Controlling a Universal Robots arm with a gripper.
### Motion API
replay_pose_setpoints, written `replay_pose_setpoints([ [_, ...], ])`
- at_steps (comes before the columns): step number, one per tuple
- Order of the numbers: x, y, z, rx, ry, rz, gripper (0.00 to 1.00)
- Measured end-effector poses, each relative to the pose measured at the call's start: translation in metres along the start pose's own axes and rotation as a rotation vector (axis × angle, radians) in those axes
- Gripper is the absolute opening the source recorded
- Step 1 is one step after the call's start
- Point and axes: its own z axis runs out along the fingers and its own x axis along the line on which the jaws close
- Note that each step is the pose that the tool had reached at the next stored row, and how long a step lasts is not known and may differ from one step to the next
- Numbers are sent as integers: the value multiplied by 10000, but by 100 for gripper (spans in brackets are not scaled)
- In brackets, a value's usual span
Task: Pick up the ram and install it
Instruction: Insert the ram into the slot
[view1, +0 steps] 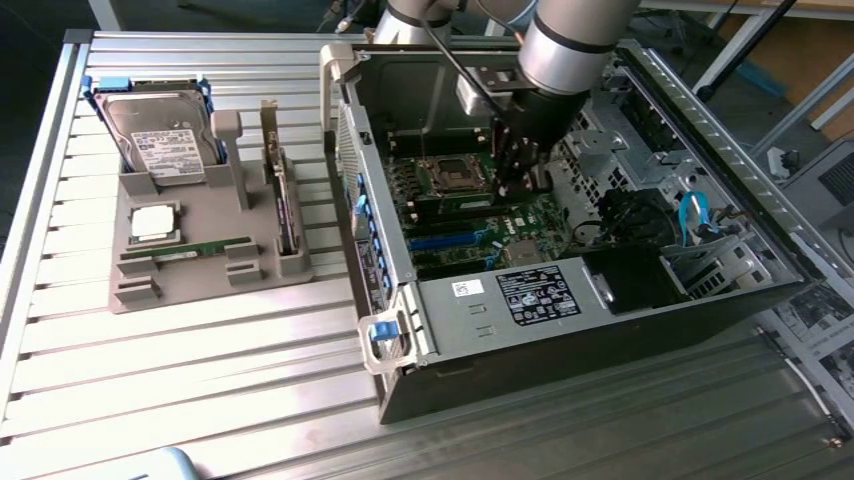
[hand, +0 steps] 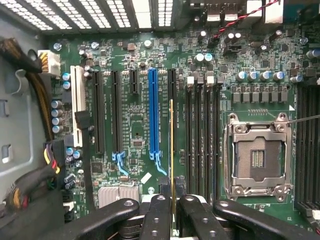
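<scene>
My gripper (hand: 171, 201) is shut on the ram (hand: 171, 150), seen edge-on as a thin green and gold strip running out from between the black fingers (hand: 159, 212). It hangs over the motherboard, just beside the row of black memory slots (hand: 202, 135) and close to the blue slot (hand: 153, 115). Whether it touches the board I cannot tell. In the exterior view the gripper (view1: 514, 185) reaches down inside the open computer case (view1: 561, 300), next to the processor socket (view1: 447, 175).
The empty processor socket (hand: 257, 157) lies past the memory slots. Cable bundles (hand: 30, 175) run along the case wall. On the exterior view's left a grey holder (view1: 200, 270) carries a hard drive (view1: 160, 145), a silver processor (view1: 154, 222), an upright card (view1: 280, 195) and a green stick (view1: 187, 249).
</scene>
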Motion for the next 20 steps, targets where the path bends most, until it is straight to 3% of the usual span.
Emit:
replay_pose_setpoints([
  [20, -147, 117, 69, -1, 8, 88, 13],
])
